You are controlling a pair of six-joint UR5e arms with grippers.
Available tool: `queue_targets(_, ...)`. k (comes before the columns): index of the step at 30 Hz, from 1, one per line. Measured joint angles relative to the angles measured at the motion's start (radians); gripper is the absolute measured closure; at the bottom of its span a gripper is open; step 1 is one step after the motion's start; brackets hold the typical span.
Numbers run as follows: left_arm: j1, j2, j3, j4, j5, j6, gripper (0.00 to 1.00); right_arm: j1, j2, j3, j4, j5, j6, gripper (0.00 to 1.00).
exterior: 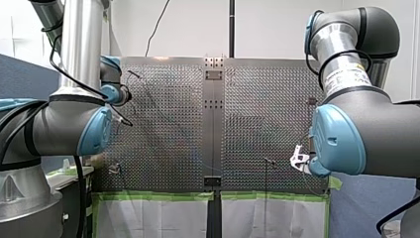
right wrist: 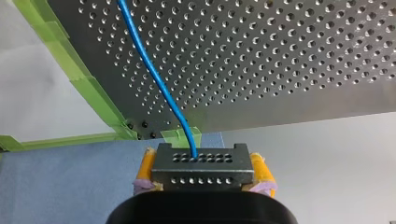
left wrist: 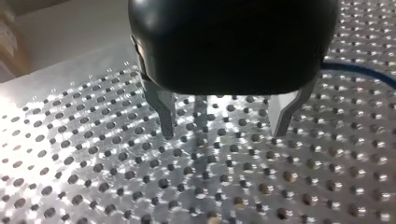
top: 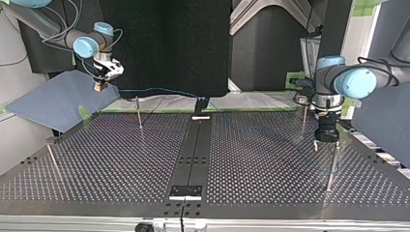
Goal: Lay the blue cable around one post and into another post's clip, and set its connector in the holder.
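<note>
Blue cable (right wrist: pixel 159 79), thin, runs ahead from the black perforated rectangular connector (right wrist: pixel 201 173) that my yellow-padded right tool (top: pixel 100 86) clamps, with the perforated metal worktop (right wrist: pixel 280 56) ahead of it, probably keeping slack free for routing, while my black metal-fingered left tool (left wrist: pixel 224 135) hovers low with fingers (left wrist: pixel 161 112) apart, seemingly ready to guide it.

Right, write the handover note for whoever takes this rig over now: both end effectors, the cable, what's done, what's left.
My right end effector is shut on the connector, held just off the table edge.
My left end effector is open and empty, low over the table; a thin shadow shows between its fingers.
The blue cable runs from the connector out across the table.
Done: connector in grasp.
Left: no view shows the cable around a post or in a clip, and the connector is not in the holder.
</note>
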Motion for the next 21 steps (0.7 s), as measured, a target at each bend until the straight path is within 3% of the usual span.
queue_targets(13,-0.044,0.001,-0.078,0.089,0.014,-0.107,0.00,0.000,0.000,0.000,-0.005,0.000,0.015,1.00)
queue_targets(21,-0.060,0.000,-0.079,0.043,-0.002,-0.061,0.00,-0.002,0.000,0.000,-0.005,-0.004,0.026,1.00)
